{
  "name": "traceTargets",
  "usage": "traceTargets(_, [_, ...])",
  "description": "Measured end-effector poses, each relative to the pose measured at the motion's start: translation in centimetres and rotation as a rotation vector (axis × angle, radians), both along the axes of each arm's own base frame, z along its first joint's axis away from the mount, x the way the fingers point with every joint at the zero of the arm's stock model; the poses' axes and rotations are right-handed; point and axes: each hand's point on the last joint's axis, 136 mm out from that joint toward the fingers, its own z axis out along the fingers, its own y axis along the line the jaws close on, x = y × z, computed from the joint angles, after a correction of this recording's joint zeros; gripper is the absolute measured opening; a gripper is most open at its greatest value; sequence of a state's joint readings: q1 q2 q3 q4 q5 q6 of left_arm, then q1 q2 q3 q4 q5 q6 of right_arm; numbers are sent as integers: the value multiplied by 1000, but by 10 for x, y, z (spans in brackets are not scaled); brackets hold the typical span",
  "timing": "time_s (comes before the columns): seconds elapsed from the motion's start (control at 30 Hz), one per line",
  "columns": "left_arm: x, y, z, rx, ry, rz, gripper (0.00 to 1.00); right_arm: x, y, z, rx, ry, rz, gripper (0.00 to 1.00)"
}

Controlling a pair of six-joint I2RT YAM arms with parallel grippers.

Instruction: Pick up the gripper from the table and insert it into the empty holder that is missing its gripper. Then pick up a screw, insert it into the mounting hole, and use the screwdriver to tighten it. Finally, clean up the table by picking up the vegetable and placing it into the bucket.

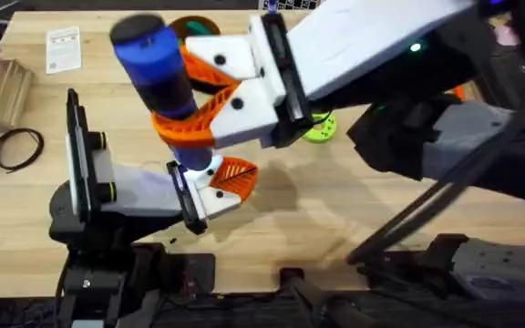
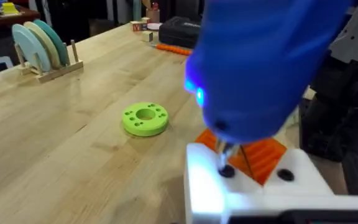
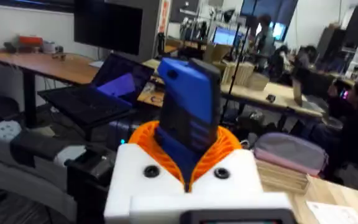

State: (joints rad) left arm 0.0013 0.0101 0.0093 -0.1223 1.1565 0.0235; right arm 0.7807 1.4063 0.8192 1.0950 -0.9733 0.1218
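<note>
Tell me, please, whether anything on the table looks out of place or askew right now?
Nothing stands out. The right gripper holds the blue screwdriver upright, its bit on a screw hole in the white holder. The green ring lies flat on the table, apart from them.

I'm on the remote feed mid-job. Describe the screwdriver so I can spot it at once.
Start from the right arm's big white-and-orange tool above the table's middle. Clamped upright in it is the screwdriver, a chunky bright blue cylinder with a dark cap. Nothing else nearby is blue, and its metal bit points down at the white holder.
</note>
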Motion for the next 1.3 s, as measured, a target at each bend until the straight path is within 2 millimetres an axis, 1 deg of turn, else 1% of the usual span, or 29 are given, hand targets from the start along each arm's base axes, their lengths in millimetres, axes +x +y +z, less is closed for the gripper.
traceTargets(0.27, [0,0,0,0,0,0,4,-12,-9,46,80,-78,23,20])
traceTargets(0.33, [0,0,0,0,0,0,4,-11,-10,51,84,-82,21,20])
traceTargets(0.4, [0,0,0,0,0,0,4,-6,-10,49,60,-60,11,20])
traceTargets(0.43, [0,0,0,0,-1,0,4,0,-10,45,38,-40,1,20])
traceTargets(0.5, [0,0,0,0,0,0,4,20,-11,32,-31,24,-44,20])
traceTargets(0.57, [0,0,0,0,0,0,4,47,-17,17,-104,100,-112,20])
traceTargets(0.63, [0,0,0,0,0,0,4,77,-29,3,-174,175,-204,20])
traceTargets(0.73, [0,0,0,0,0,0,4,122,-55,-11,-250,253,-357,20])
traceTargets(0.8, [0,0,0,0,-1,0,4,149,-79,-16,-292,291,-465,20])
traceTargets(0.87, [0,0,0,0,0,0,4,174,-108,-21,-335,317,-576,20])
traceTargets(0.97, [0,0,0,0,0,0,4,203,-154,-34,-403,333,-738,20])
traceTargets(1.0, [0,0,0,0,-1,0,4,211,-169,-40,-428,331,-788,20])
traceTargets(1.03, [0,0,0,0,0,0,4,218,-185,-50,-470,325,-845,20])
traceTargets(1.1, [0,0,0,0,0,0,4,224,-211,-72,-571,309,-931,20])
traceTargets(1.17, [0,0,0,0,0,0,4,223,-236,-100,-716,272,-997,20])
traceTargets(1.2, [0,0,0,0,0,0,4,220,-248,-114,-803,246,-1017,20])
traceTargets(1.3, [0,0,0,0,0,0,4,207,-275,-149,-1045,152,-1021,20])
